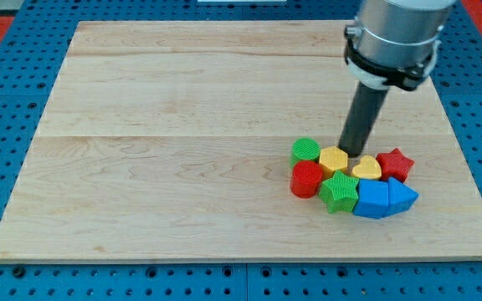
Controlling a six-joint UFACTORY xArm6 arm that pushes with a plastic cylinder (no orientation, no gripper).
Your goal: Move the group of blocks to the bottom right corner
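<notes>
A tight group of blocks lies at the view's lower right on the wooden board (pixel 182 167). It holds a green cylinder (pixel 305 150), a red cylinder (pixel 306 178), a yellow hexagon (pixel 334 159), a yellow heart (pixel 366 169), a red star (pixel 395 164), a green star (pixel 339 191), a blue cube-like block (pixel 372 199) and a blue triangular block (pixel 402 197). My tip (pixel 355 153) stands at the group's top edge, between the yellow hexagon and the yellow heart, touching or nearly touching them.
The board lies on a blue pegboard surface (pixel 7 100). The board's bottom edge runs just below the group, and its right edge is to the right of the blue blocks. The arm's grey body (pixel 394 38) hangs over the board's top right.
</notes>
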